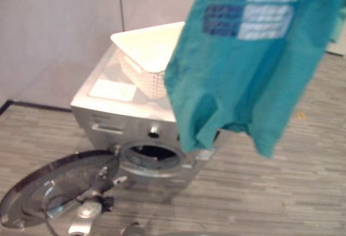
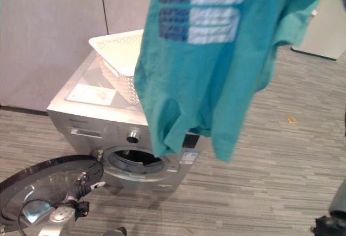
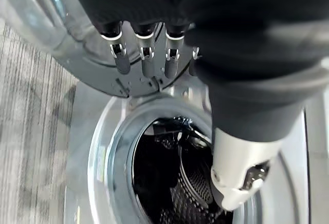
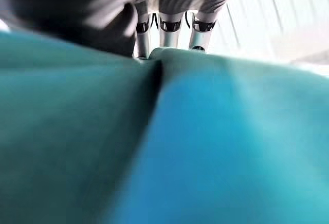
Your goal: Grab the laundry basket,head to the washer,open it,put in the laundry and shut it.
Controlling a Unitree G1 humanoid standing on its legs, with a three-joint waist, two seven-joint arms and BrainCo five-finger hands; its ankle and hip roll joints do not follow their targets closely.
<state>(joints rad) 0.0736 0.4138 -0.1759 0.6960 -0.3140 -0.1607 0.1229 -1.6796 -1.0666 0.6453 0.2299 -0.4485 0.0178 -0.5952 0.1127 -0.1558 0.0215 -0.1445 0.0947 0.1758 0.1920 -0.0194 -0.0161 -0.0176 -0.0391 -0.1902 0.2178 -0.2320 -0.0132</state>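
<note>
A bare test room set up for laundry work

A silver front-loading washing machine (image 2: 116, 133) stands alone on grey wood-pattern plank flooring (image 2: 270, 192) against plain grey partition wall panels (image 2: 48, 35).

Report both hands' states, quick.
Left hand: open, fingers straight by the washer door.
Right hand: closed, gripping the teal T-shirt.

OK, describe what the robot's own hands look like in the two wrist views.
The left hand has a dark ribbed cover, a row of silver fingers, and a thick pale silver thumb set apart from them. The right hand has the same dark ribbed cover, with silver fingers emerging from black collars.
</note>
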